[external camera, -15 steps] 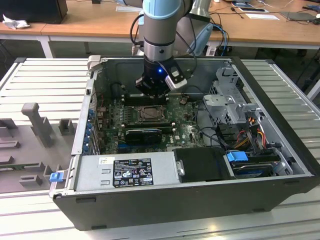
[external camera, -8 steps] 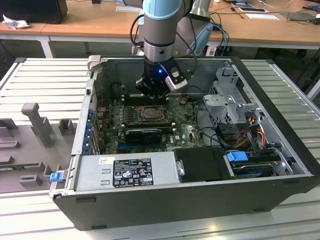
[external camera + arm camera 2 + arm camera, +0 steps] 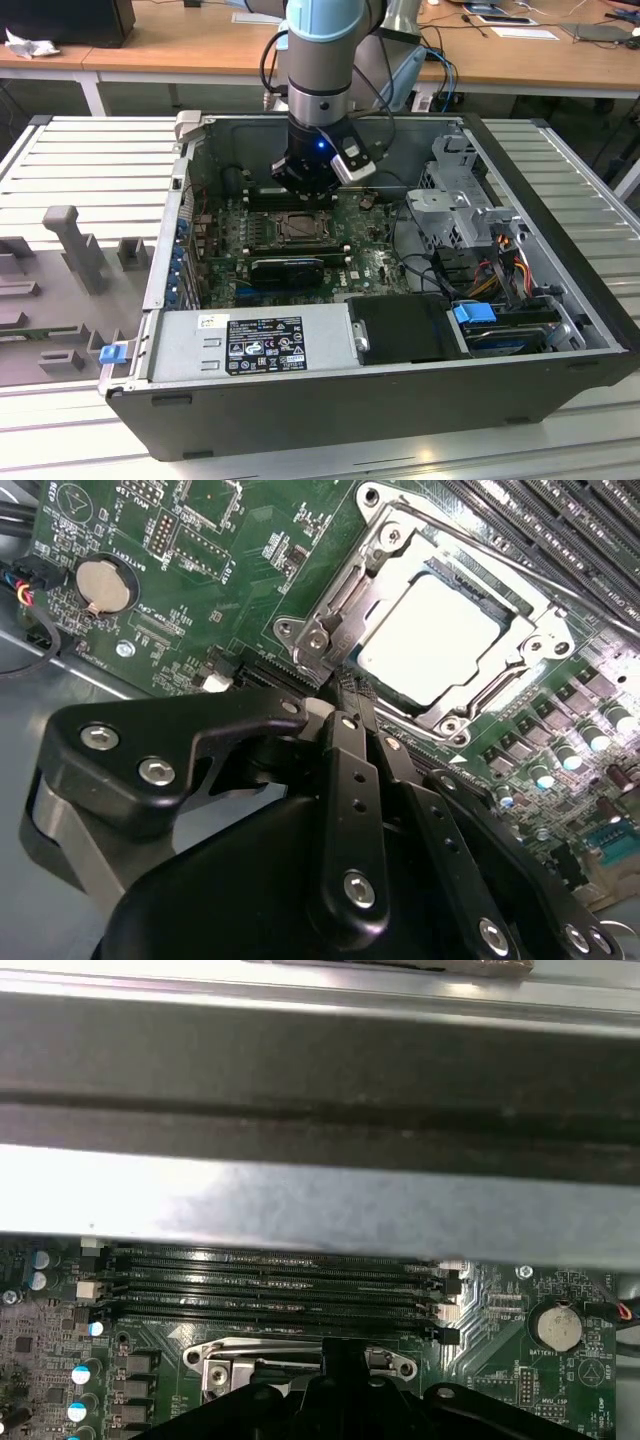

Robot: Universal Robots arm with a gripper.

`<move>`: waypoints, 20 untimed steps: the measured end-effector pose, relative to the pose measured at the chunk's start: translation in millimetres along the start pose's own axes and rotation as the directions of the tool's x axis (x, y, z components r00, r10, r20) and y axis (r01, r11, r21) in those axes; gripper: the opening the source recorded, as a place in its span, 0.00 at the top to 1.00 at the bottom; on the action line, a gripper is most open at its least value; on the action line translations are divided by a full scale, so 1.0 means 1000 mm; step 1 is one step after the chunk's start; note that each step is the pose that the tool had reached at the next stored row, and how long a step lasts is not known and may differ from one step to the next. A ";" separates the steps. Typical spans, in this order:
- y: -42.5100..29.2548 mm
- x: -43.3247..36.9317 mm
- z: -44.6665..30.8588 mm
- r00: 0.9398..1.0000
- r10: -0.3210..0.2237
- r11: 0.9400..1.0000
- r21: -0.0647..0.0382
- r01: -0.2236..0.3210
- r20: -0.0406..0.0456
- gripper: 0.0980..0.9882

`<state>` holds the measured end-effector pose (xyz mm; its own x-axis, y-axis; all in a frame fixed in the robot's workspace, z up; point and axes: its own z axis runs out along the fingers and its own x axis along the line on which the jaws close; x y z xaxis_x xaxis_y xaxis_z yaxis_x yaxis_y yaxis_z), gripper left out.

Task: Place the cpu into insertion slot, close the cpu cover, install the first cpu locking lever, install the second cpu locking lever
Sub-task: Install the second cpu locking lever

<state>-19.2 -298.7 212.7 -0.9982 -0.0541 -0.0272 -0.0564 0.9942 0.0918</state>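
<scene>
In the second wrist view the insertion slot's (image 3: 440, 630) near corner is hidden behind the gripper (image 3: 345, 695), while in the first wrist view the cpu cover (image 3: 300, 1360) is largely covered by it.

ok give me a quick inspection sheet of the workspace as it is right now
surface: ribbed metal table, an open computer case lying on it
job's things: cpu sits in the insertion slot; cpu cover lies closed over it, framing it
clutter: grey fixture blocks on the table at the exterior view's left
hand: hand down inside the case, its fingertips together at the socket's edge, holding nothing that I can see
cables: wire bundles by the drive cage; black cables looped at the arm's wrist
surroundings: wooden desks behind, with papers on them
</scene>
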 end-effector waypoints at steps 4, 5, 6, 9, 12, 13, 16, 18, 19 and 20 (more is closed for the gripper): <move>-0.0005 -0.0001 -0.0008 1.000 0.000 1.000 0.000 0.000 0.000 0.99; -0.0004 -0.0001 -0.0016 1.000 0.000 1.000 0.000 0.000 0.000 0.99; -0.0003 -0.0001 -0.0029 1.000 0.000 1.000 0.000 0.000 0.000 0.99; -0.0013 -0.0002 -0.0035 1.000 0.000 1.000 0.000 0.000 0.000 0.99; -0.0041 0.0001 -0.0038 1.000 0.000 1.000 0.000 0.000 0.000 0.99; -0.0078 0.0003 -0.0042 1.000 0.000 1.000 0.000 0.000 0.000 0.99; -0.0106 0.0004 -0.0044 1.000 0.000 1.000 0.000 0.000 0.000 0.99; -0.0108 0.0004 -0.0046 1.000 0.000 1.000 0.000 0.000 0.000 0.99; -0.0108 0.0004 -0.0053 1.000 0.000 1.000 0.000 0.000 0.000 0.99; -0.0108 0.0004 -0.0061 1.000 0.000 1.000 0.000 0.000 0.000 0.99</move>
<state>-19.1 -310.0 217.8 -0.9982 -0.0540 -0.0271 -0.0563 0.9942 0.0916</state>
